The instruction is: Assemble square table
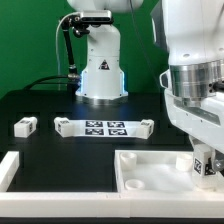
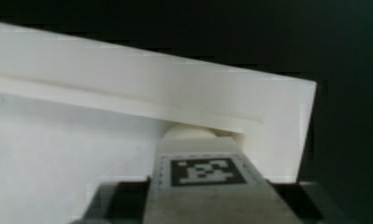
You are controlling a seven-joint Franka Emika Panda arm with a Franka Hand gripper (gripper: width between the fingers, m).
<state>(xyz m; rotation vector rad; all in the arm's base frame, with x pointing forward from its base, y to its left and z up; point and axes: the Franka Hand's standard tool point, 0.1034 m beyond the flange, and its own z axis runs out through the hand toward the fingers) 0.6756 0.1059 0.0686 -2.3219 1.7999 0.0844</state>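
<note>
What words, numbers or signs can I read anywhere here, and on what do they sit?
No words or numbers are readable.
Black-and-white square tag, a pattern not text: on the short white plastic leg.
Similar tags: on the thin flat white marker board.
Triangular sign on the white robot base: too small to read.

Square panel [image 1: 160, 170] and leg [image 2: 204, 168] look smooth white plastic; work surface [image 1: 50, 100] matt black.
</note>
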